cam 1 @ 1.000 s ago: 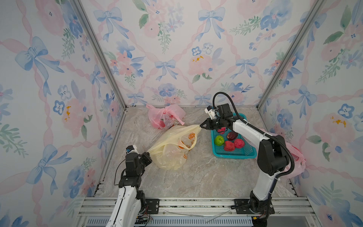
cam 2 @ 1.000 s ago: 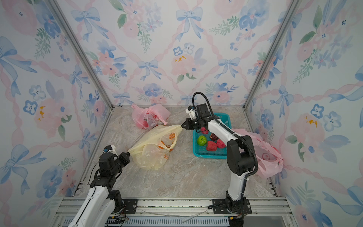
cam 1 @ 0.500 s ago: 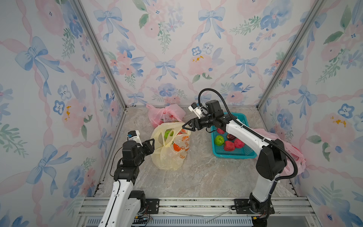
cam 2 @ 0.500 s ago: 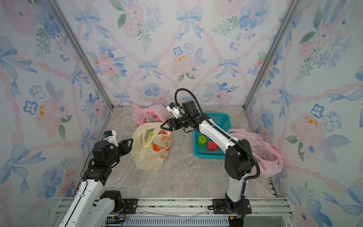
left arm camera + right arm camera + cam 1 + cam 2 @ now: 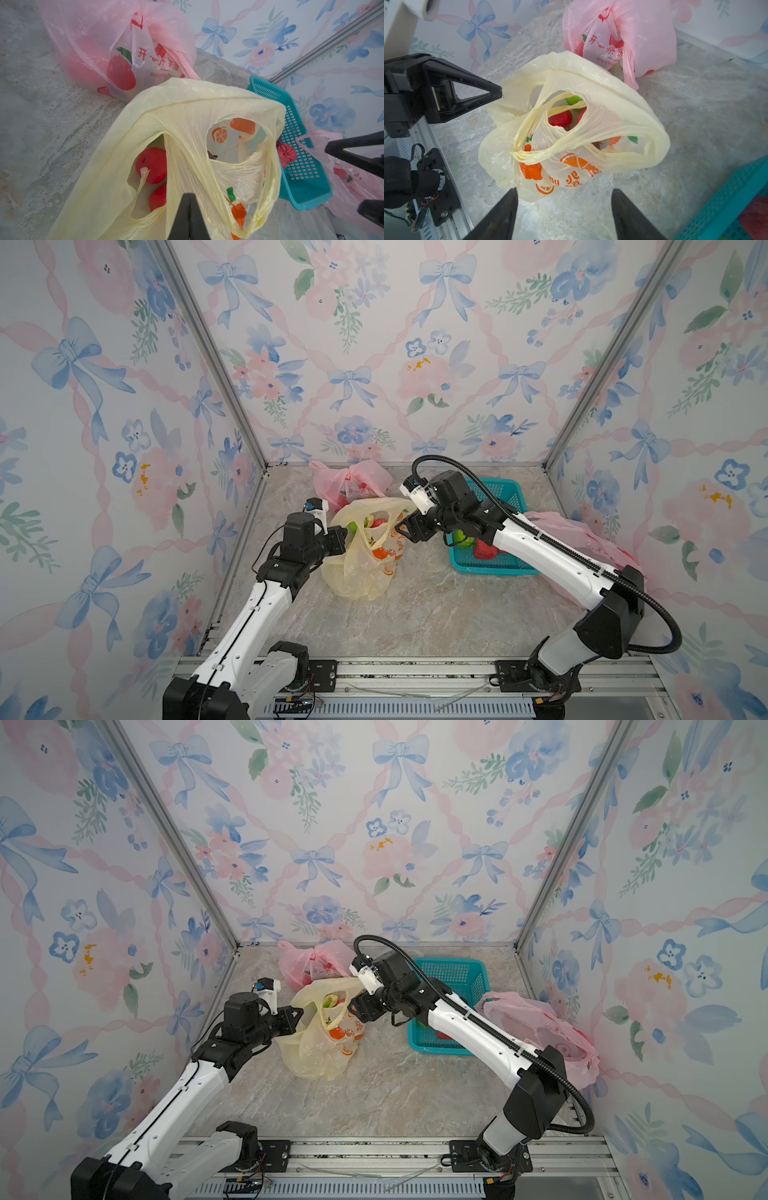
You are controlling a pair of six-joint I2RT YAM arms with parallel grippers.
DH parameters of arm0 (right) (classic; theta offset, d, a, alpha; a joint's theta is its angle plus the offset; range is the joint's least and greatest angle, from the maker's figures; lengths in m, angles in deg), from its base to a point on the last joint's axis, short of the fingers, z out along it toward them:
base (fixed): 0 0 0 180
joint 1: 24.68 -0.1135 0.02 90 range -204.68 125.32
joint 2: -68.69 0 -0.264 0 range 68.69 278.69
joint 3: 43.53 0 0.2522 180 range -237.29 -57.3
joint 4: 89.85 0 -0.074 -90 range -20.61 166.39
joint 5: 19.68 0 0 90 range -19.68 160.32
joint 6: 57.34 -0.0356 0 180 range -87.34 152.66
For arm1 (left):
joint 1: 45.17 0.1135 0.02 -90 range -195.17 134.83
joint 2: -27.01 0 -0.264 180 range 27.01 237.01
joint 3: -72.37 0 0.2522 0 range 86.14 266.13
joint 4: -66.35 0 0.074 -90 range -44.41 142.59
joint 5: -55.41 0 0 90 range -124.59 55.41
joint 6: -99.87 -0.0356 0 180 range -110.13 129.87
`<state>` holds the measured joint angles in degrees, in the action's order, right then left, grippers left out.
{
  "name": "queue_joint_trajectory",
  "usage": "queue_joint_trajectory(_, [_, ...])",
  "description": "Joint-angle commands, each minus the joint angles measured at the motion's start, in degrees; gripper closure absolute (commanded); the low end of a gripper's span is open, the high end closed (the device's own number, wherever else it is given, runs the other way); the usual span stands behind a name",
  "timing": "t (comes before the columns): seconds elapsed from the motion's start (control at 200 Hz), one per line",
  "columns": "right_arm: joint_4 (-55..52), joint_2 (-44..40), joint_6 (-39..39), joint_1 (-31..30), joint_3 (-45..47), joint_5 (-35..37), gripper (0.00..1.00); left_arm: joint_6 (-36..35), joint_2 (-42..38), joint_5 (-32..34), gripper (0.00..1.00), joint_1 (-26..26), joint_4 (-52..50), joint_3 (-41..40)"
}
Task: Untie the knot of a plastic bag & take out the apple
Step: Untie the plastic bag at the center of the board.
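Note:
A pale yellow plastic bag (image 5: pixel 365 572) (image 5: pixel 316 1056) stands mid-table. Its handles hang loose and its mouth gapes; I see no knot. Inside lie a red apple (image 5: pixel 151 164) (image 5: pixel 560 118), a second red fruit (image 5: pixel 158 199) and something green (image 5: pixel 573 99). My left gripper (image 5: pixel 343 541) (image 5: pixel 188 194) is shut on the bag's left rim. My right gripper (image 5: pixel 401 531) (image 5: pixel 563 191) is open just right of the bag, with nothing held between its fingers.
A tied pink bag (image 5: pixel 353 485) lies right behind the yellow one. A teal basket (image 5: pixel 498 493) holding red and green fruit stands to the right, under my right arm. Another pink bag (image 5: pixel 582 539) lies against the right wall.
My right gripper has let go of the yellow bag's handle and opened. My left arm has risen and reached in, and its gripper has shut on the bag's left rim. The bag now stands upright.

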<state>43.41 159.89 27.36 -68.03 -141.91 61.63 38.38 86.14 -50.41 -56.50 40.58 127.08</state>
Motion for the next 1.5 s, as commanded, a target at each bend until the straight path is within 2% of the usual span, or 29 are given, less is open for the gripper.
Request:
queue_joint_trajectory(0.0, [-2.4,1.3,-3.1,-0.1,2.0,4.4,0.36,-2.5,3.8,-1.6,1.0,-0.2,-0.5,0.8])
queue_joint_trajectory(0.11, [-3.9,4.9,-2.4,-1.6,-0.2,3.1,0.38,-3.3,7.7,-2.6,1.0,-0.2,2.5,0.8])
queue_joint_trajectory(0.29, [-5.7,12.1,-0.8,-2.8,-8.8,0.6,0.38,-5.0,15.5,-5.2,1.0,-0.1,6.2,6.4])
queue_joint_trajectory(0.44, [-5.6,16.1,0.6,-3.4,-14.9,-1.7,0.31,-5.7,21.5,-7.5,1.0,0.1,8.5,10.4])
queue_joint_trajectory(0.79, [-8.5,23.8,2.6,-6.5,-24.6,-2.3,0.16,-4.7,26.9,-7.8,1.0,2.0,13.4,12.9])
queue_joint_trajectory(1.045, [-11.2,29.7,2.2,-8.3,-29.4,-1.2,0.16,-3.5,29.0,-8.9,1.0,3.1,16.4,12.6])
queue_joint_trajectory(1.105, [-12.4,30.9,2.5,-8.8,-30.4,-0.8,0.24,-3.1,29.7,-9.1,1.0,3.3,17.1,12.4])
queue_joint_trajectory(1.185, [-14.8,32.2,3.2,-9.1,-30.8,-1.6,0.47,-2.6,30.6,-8.9,1.0,3.7,18.3,11.7])
queue_joint_trajectory(1.245, [-16.1,31.5,4.1,-9.5,-28.8,-1.9,0.76,-2.2,31.6,-8.8,1.0,4.0,19.2,11.2])
queue_joint_trajectory(1.29, [-15.9,29.7,5.3,-10.1,-25.3,-1.8,0.86,-2.1,32.2,-8.4,1.0,4.2,19.5,10.8])
queue_joint_trajectory(1.49, [-14.8,18.6,13.3,-12.8,-7.2,-2.7,0.9,-1.5,32.2,-5.3,1.0,4.5,20.7,7.8])
